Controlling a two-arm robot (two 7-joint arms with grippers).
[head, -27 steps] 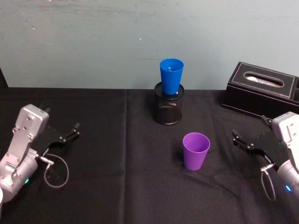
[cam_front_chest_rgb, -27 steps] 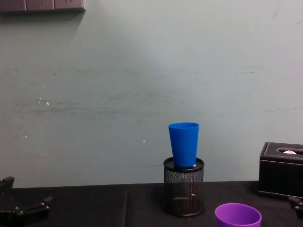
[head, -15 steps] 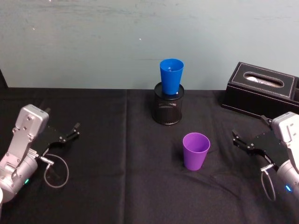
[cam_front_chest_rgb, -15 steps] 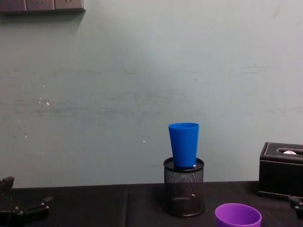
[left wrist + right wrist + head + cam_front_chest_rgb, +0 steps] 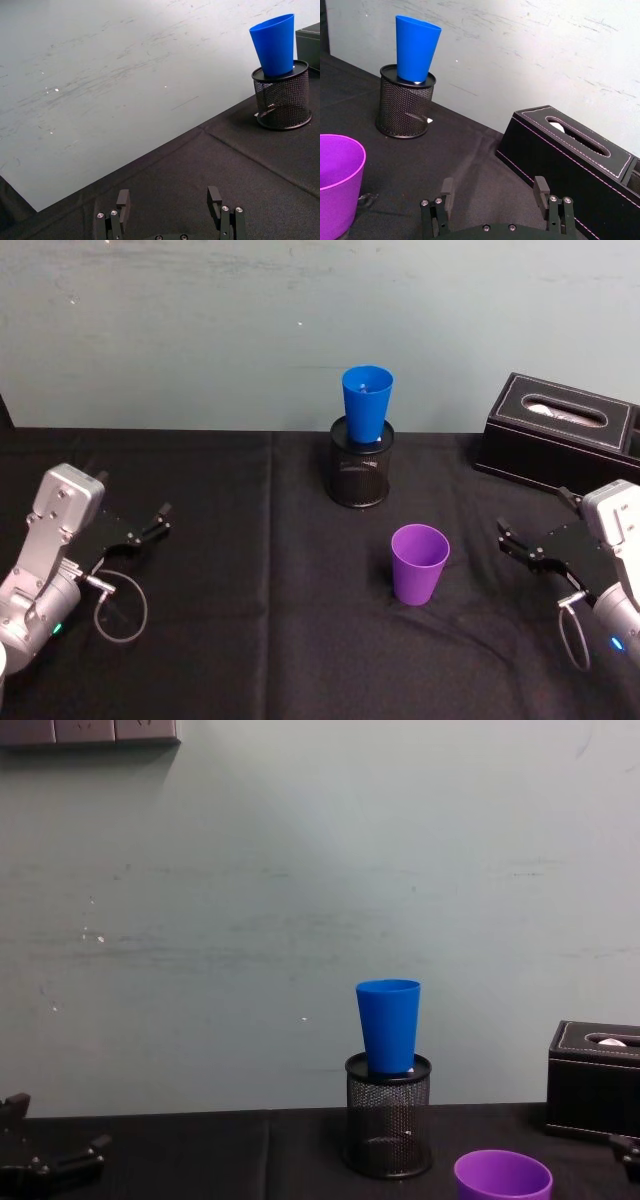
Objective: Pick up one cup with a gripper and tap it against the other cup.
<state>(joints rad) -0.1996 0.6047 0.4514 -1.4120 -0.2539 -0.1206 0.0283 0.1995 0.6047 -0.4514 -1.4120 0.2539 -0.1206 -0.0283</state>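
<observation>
Below frame center your purple cup (image 5: 419, 563) stands ungrasped; left gripper (image 5: 158, 521) and right gripper (image 5: 505, 538) sit at the edges, fingers released.

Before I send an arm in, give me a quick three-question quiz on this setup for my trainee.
1. Fill in: the left gripper and the right gripper both have their jaws ____.
2. True or false: the blue cup stands on the tablecloth.
3. Which is nearer the purple cup? A) left gripper B) right gripper

Key: 1 open. 2 false, it stands on the flat top of the upturned mesh pen holder. 3 B.
</observation>
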